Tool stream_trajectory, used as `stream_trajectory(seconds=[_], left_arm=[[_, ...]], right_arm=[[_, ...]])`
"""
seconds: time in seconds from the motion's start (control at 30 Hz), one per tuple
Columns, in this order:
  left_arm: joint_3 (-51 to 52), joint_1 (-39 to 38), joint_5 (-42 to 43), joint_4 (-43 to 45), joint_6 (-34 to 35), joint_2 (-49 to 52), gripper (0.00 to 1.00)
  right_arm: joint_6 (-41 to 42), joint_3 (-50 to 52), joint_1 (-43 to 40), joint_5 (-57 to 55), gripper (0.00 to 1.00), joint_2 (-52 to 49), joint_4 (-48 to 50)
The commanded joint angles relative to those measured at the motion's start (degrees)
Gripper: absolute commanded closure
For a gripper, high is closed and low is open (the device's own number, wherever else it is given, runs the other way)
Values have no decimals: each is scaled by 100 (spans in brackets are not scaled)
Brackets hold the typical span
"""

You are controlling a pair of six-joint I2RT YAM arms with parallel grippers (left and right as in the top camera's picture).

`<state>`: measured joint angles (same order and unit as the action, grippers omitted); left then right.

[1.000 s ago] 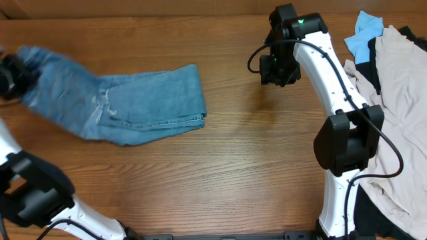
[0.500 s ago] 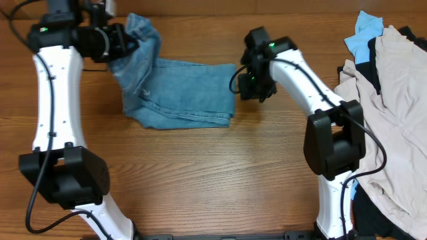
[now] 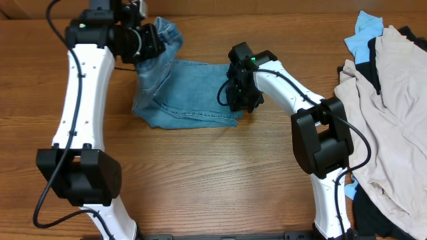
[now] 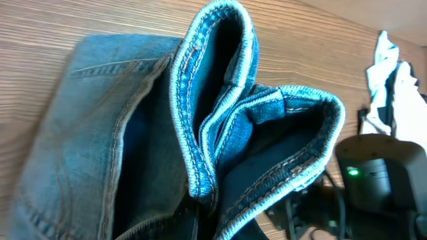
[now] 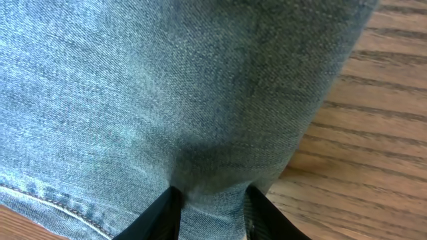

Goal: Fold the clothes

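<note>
jeans (image 3: pixel 187 93): we are seeing them lying folded on the table (image 3: pixel 200 187), their far left end bunching upward.
left gripper (image 3: pixel 152 45): it is clutching that raised end.
right gripper (image 3: pixel 237 100): it is pressing on the jeans' right edge.
right side: beige garments (image 3: pixel 393 113) are lying heaped, a sky-blue cloth (image 3: pixel 365 30) peeking out beyond them.

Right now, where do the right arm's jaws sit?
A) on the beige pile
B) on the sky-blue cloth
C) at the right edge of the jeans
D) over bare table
C: the right wrist view shows the jaws either side of a ridge of the jeans; overhead, the right arm ends at their right edge.
</note>
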<state>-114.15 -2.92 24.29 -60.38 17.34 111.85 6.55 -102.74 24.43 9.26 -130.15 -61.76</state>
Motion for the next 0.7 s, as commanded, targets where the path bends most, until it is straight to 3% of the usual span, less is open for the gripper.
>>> stream_trajectory(seconds=[0.0,0.4,0.67], left_arm=[[-192,-457,-317,127,745,-236,96],[-181,-1231,-1523,177,1360,-199,96],[-175,-1499,-1714,28,1357,328,96]], right_arm=[[81,48,129,153,66,-177,42],[127,48,479,212,66,-177,61],[122,48,483,308,66,-177,33]])
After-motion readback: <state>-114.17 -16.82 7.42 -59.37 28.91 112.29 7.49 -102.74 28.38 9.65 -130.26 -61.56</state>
